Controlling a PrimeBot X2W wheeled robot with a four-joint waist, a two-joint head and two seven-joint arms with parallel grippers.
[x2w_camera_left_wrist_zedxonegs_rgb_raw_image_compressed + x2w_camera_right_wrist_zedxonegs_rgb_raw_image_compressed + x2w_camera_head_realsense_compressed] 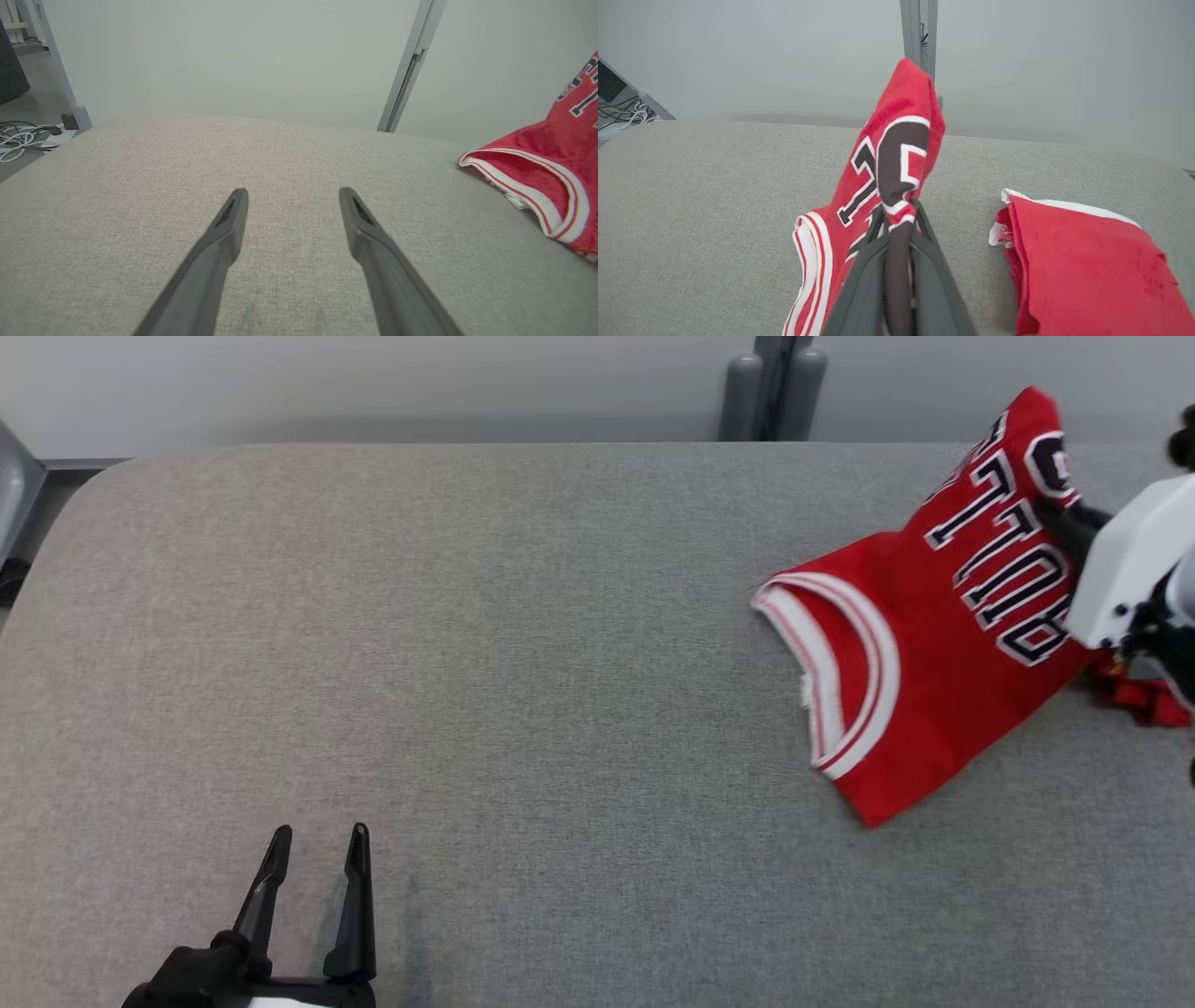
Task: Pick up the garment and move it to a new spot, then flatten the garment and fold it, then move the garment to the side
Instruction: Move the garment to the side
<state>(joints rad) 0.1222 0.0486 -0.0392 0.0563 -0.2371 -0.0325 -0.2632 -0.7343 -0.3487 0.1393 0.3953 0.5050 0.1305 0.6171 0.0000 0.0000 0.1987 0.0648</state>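
I'm seeing the red jersey (934, 644) lying at the far right of the grey surface (467, 663), one fold standing up where my right fingers (864, 280) are pinching it; my left fingers (219, 242) are hovering wide apart, well away.

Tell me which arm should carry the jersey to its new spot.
Right. The right gripper is shut on a fold of the jersey, which stands up off the table. The left gripper is open over bare table, apart from the jersey.
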